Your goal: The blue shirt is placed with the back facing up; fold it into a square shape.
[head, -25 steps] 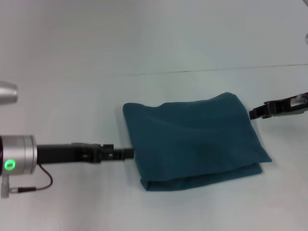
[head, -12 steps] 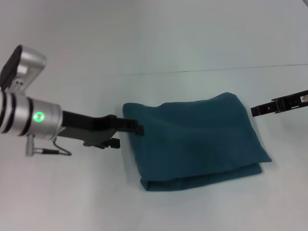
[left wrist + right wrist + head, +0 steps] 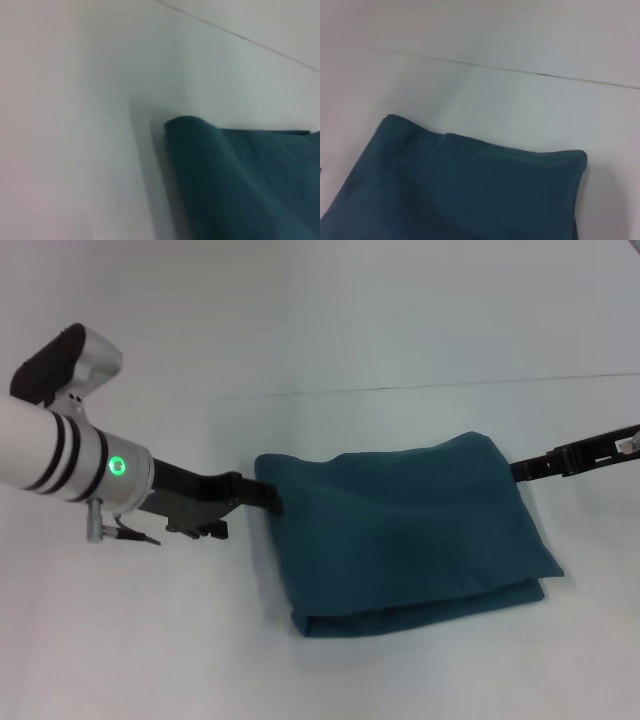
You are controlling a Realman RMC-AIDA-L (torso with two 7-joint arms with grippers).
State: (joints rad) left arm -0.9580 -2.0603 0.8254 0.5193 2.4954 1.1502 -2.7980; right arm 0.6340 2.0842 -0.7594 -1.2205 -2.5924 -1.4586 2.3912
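The blue shirt lies folded into a rough square on the white table, between my two grippers. My left gripper is above the shirt near its far left corner; my right gripper is at its far right edge. The left gripper's fingers are open; whether the right gripper's are open or closed, I cannot tell.

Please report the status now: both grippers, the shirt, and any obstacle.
Left gripper at the shirt's far left corner. Right gripper at its far right corner. Blue shirt folded into a rough square on the table. Nothing in the way.
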